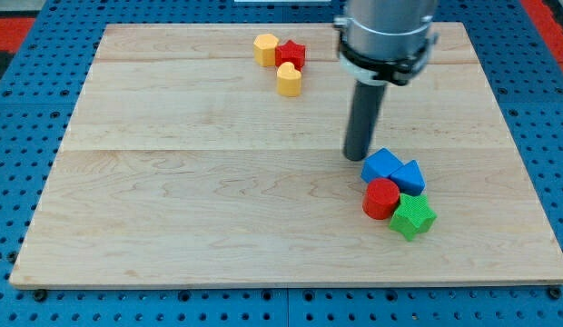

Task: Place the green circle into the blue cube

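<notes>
Your rod comes down from 12 o'clock, and my tip (357, 157) sits on the wooden worktop (172, 209) just at the 10 o'clock side of the blue cube (382, 165) — very near it, though you cannot tell whether it touches. There are no jaws on this tool; it is a plain dark rod, so nothing is spread or pinched.

The blue cube heads a tight cluster at the worktop's 4 o'clock area. A second blue block (409, 176), wedge-like, lies against its 3 o'clock side, a red cylinder (381, 198) sits at its 6 o'clock, and a green star-shaped block (412, 216) rests at 5 o'clock, touching the red one. No round green piece shows.

Far off at 12 o'clock you see a yellow hexagonal block (265, 49), a red star (291, 54) and a yellow heart (289, 80) — all huddled close.

No writing or labels can be read.
</notes>
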